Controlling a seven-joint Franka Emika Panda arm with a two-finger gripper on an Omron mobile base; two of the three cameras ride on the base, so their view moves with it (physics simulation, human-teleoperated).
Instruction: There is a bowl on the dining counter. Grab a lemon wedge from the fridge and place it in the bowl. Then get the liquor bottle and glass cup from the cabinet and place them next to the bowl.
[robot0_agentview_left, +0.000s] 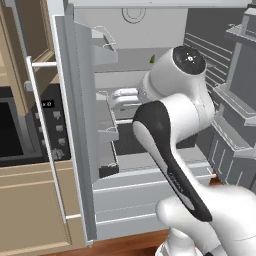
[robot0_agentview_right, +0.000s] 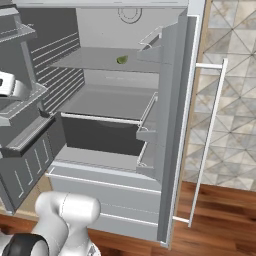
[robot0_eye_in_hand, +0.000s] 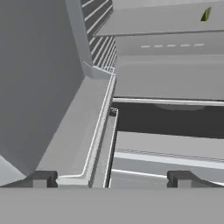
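The fridge stands with both doors swung wide, its grey shelves bare apart from the lemon wedge. That small green-yellow lemon wedge lies on the upper shelf, also visible as the lemon wedge and, far off at the top right, as the lemon wedge. My gripper is open and holds nothing. It sits beside the left door's bin rail, well below and left of the wedge. My white hand reaches in at middle-shelf height. Bowl, dining counter, liquor bottle and glass cup are out of view.
The left door with its bins and the right door flank the opening, each with a long bar handle. A dark built-in oven in tan cabinetry is at the left. A tiled wall and wood floor lie to the right.
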